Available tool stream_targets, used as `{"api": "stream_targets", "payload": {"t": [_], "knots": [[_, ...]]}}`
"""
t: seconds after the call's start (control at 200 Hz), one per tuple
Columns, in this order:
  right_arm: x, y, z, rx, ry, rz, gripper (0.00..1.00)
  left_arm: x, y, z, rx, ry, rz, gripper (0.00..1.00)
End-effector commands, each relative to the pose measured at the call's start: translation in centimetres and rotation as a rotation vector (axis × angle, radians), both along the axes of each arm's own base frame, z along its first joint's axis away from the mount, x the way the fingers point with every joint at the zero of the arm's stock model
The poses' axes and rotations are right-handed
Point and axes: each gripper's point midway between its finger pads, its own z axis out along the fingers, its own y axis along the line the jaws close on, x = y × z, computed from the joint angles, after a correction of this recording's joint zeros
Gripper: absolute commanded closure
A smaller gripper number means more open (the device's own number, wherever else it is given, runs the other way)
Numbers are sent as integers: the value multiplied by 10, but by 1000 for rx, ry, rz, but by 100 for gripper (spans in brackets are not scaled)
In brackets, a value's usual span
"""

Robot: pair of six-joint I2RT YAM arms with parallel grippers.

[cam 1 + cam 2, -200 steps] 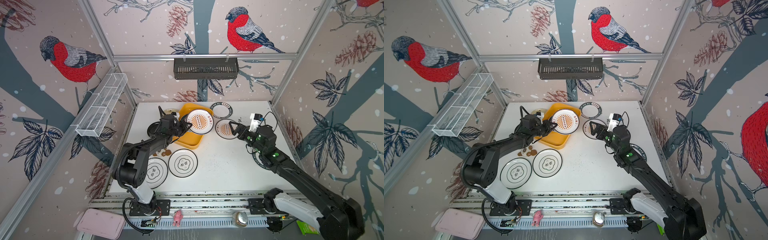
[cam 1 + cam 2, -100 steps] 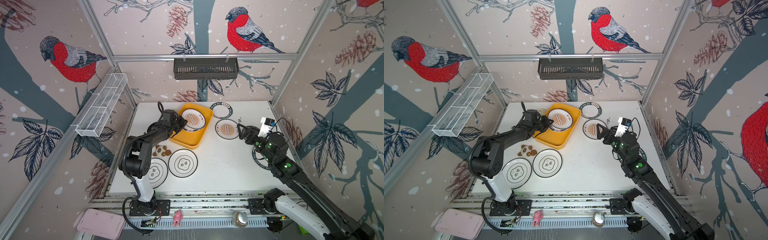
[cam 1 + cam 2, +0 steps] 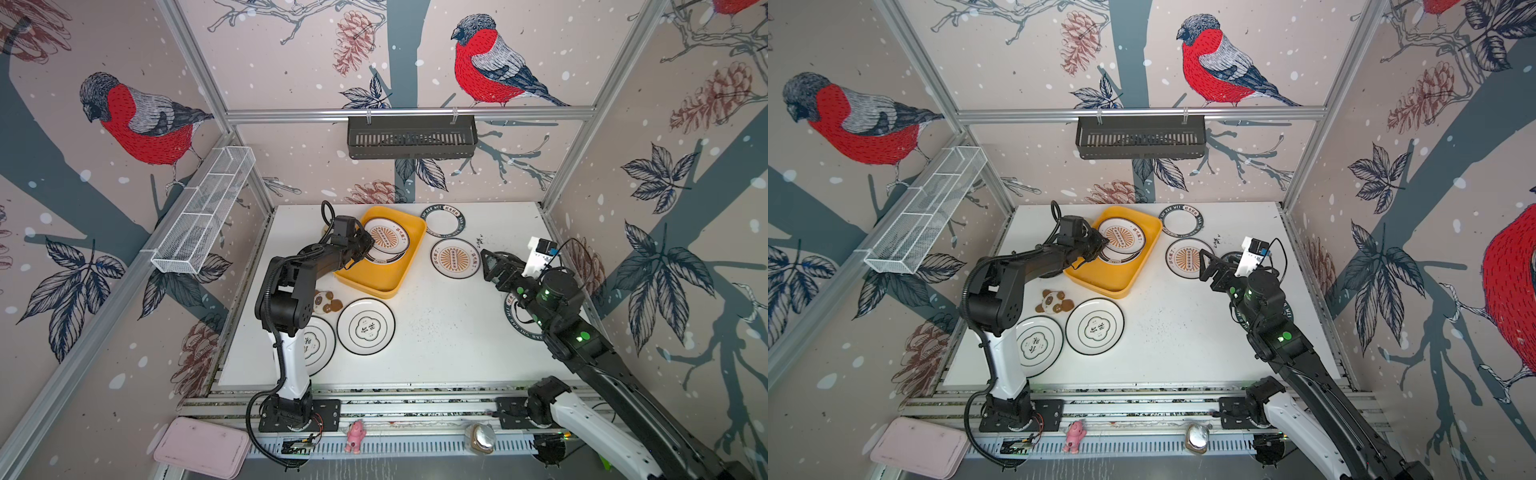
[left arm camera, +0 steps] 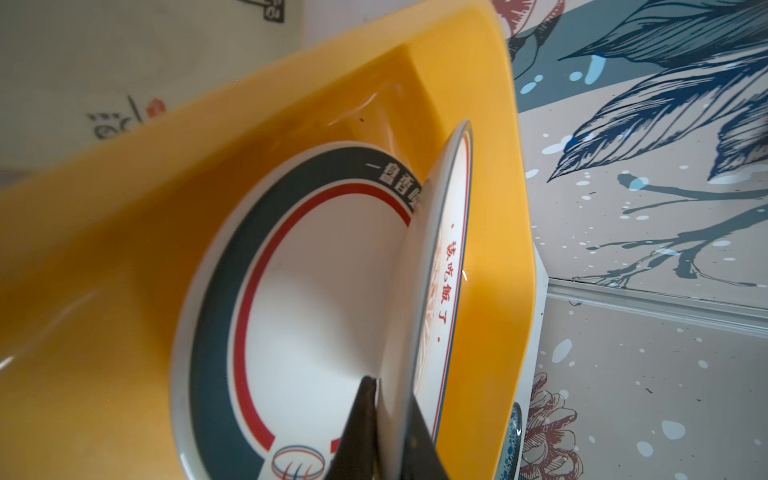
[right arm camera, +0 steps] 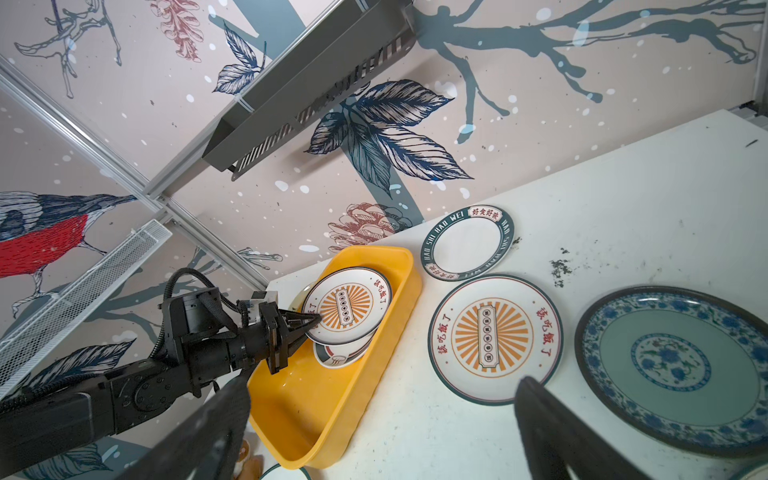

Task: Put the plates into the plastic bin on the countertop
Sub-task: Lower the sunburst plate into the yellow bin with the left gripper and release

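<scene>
Sunburst plate (image 5: 347, 307) sits tilted in the bin (image 5: 316, 415) atop another plate (image 5: 338, 359), its rim pinched by your left fingers (image 4: 359, 436), while your right fingers (image 5: 552, 428) gape wide, empty, above the desk (image 5: 415, 436).

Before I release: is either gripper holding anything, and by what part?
The left gripper pinches the sunburst plate by its rim, inside the plastic bin. The right gripper holds nothing.

So the left end effector (image 5: 312, 322) is at the rim of the top plate (image 3: 385, 236), which leans on the bottom plate (image 5: 338, 357) in the plastic bin (image 3: 374, 282). Just ahead of the right end effector (image 3: 490, 266) a near plate (image 3: 454, 257) lies on the bench (image 3: 436, 324), a far plate (image 3: 443, 220) beyond it, a side plate (image 5: 673, 365) right beside.
</scene>
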Motion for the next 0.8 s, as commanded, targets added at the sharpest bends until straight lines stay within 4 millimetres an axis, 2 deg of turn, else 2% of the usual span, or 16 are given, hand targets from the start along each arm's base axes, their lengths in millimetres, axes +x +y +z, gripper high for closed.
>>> {"api": "stream_targets", "payload": {"t": [0.0, 0.09, 0.3, 0.405, 0.445, 0.54, 0.675, 0.791], "knots": [[1, -4, 2, -4, -6, -13, 0, 4, 0, 3, -17, -9, 23, 89], [3, -7, 1, -5, -3, -22, 0, 2, 1, -3, -15, 7, 25, 88], [8, -11, -5, 4, 22, -36, 0, -4, 4, -10, -5, 30, 32, 66], [9, -13, -8, 9, 31, -43, 0, -6, 4, -13, 14, 33, 27, 55], [10, -15, -9, 11, 35, -55, 0, -7, 5, -14, 24, 40, 26, 42], [12, -22, -12, 12, 44, -97, 0, -11, 7, -18, 45, 61, 18, 30], [14, -28, -18, 8, 67, -135, 0, -17, 10, -20, 87, 79, 13, 22], [14, -28, -23, 11, 88, -137, 0, -17, 11, -17, 132, 81, -8, 20]]}}
